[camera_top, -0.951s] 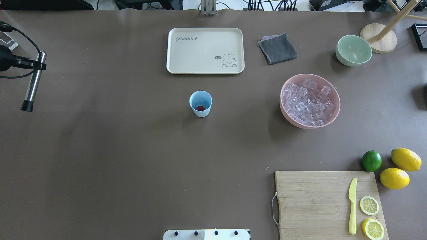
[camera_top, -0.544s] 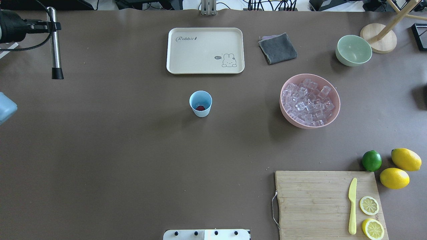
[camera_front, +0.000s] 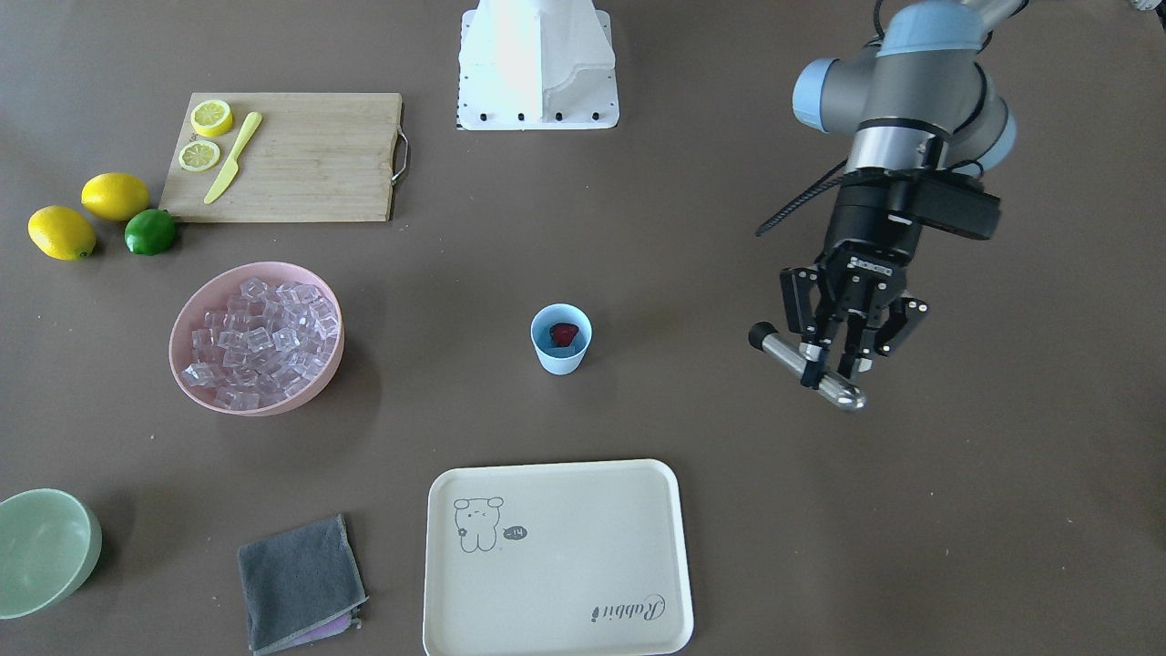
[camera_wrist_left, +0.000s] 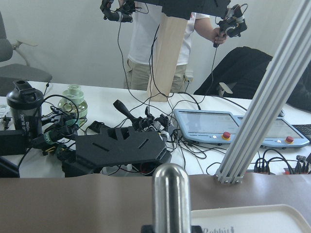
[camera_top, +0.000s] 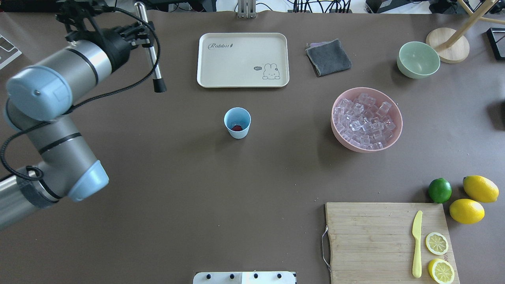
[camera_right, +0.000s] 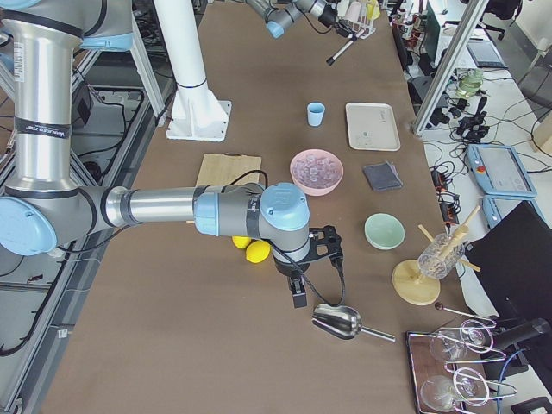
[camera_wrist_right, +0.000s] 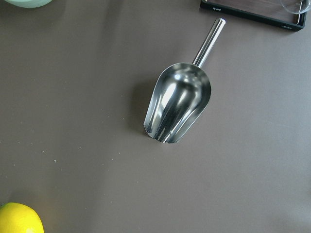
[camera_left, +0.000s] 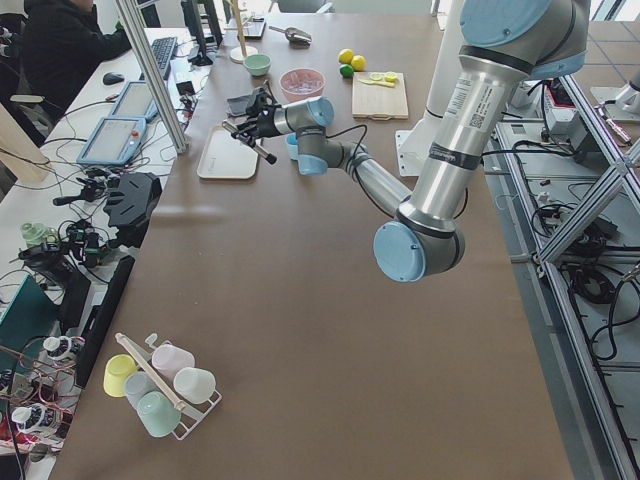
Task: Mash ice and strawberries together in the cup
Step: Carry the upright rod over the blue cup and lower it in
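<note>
Steel muddler point(camera_front: 783, 351) is sitting clamped in my left end effector point(camera_front: 831, 372) — I am holding it tilted, off to the side of the cup point(camera_front: 561, 355); right end effector point(camera_right: 298, 293): open.

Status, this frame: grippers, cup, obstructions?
Left gripper shut on muddler. Right gripper near scoop, open. Strawberry in cup, ice in pink bowl. Nothing between muddler and cup.
</note>
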Available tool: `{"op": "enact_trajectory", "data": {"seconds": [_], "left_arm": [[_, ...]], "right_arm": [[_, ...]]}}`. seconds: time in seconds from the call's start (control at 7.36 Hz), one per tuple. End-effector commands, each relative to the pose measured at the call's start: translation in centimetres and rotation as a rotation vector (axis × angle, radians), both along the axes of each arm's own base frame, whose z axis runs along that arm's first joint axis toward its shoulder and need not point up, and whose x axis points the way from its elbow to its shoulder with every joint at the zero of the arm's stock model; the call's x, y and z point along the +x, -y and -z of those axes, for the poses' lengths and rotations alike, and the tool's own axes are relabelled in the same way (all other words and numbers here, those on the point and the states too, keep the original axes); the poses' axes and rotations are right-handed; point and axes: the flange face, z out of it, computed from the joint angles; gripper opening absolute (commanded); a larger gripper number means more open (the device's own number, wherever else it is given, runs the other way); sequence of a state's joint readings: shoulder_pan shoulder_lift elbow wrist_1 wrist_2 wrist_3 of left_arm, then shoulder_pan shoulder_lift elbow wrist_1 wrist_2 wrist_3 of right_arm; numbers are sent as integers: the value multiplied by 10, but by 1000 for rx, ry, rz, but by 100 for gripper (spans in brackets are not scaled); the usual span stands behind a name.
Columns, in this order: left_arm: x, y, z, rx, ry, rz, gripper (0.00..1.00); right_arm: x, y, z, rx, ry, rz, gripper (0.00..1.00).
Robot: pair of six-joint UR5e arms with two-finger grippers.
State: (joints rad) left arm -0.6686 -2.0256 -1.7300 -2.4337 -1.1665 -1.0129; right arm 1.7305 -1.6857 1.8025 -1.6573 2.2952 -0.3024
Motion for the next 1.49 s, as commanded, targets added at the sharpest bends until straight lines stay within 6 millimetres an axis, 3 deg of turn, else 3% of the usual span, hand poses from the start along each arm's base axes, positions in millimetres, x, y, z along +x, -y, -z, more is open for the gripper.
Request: {"op": "enact_trajectory", "data": {"seconds": [0.0,0.14,0.27,0.54,0.95,1.22,1.36], "left_arm": [[89,-74,118,40,-18,89,26],[81,-82,143,46,-11,85,26],[74,-69,148,36,39,106,26],[87,-52,143,31,81,142,26],[141,-43,117,21,100,172,26],[184,-57,87,30,81,133,26],[187,-57,81,28,87,131,26]], "right_arm": [[-1,1,-5,-13,13,-1,100],[-3,4,-2,-12,25,-4,100],[-3,3,-9,-25,26,-5,100],[-4,1,-11,-31,31,-4,100],[-7,-13,-22,-57,41,-2,100],[-8,-24,-29,-68,45,1,100],[-8,-24,-29,-68,46,1,100]]}}
